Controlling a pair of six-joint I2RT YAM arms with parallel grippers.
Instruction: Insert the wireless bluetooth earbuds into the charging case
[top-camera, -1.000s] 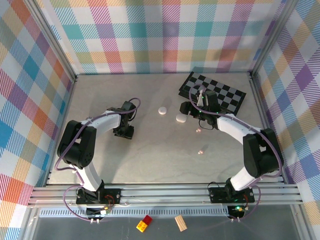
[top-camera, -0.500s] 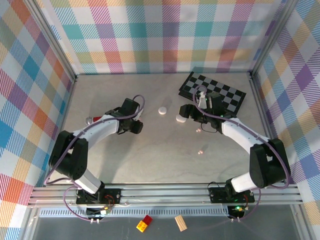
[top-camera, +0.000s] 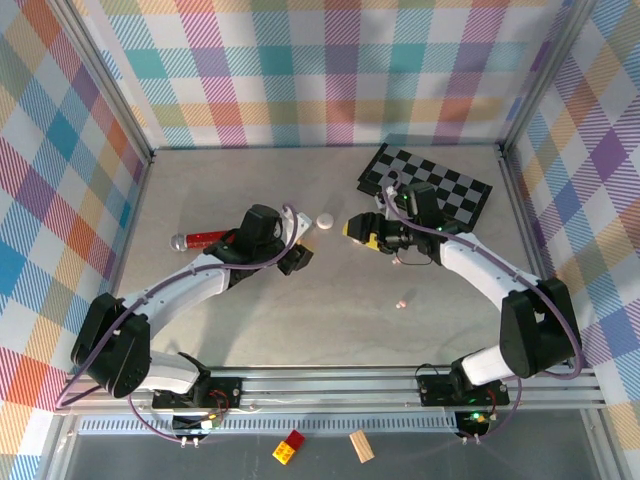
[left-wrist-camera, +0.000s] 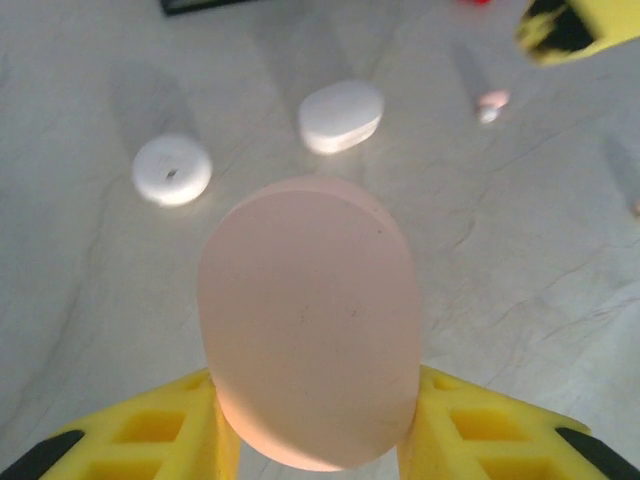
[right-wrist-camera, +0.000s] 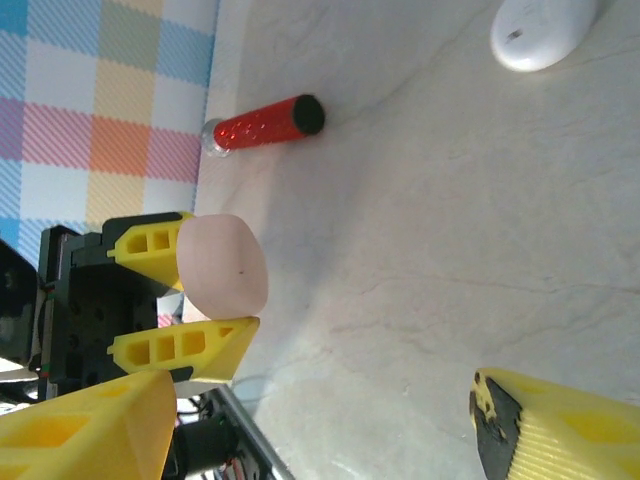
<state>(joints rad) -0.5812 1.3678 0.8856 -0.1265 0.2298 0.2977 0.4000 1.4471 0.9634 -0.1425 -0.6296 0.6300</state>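
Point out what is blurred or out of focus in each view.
Left wrist: the pink case sits near the lens, edges slightly soft. Right wrist: its own yellow fingers are blurred, the red cylinder crisp. Top external: evenly lit, all sharp, faint shadows.

Bright, even overhead light fills the top view, sharp throughout, with only faint soft shadows on the counter (top-camera: 330, 310). In the left wrist view the close pink case (left-wrist-camera: 310, 320) is soft-edged, and blurry grey shadows streak the far surface. The right wrist view blurs its near yellow fingers (right-wrist-camera: 565, 425).
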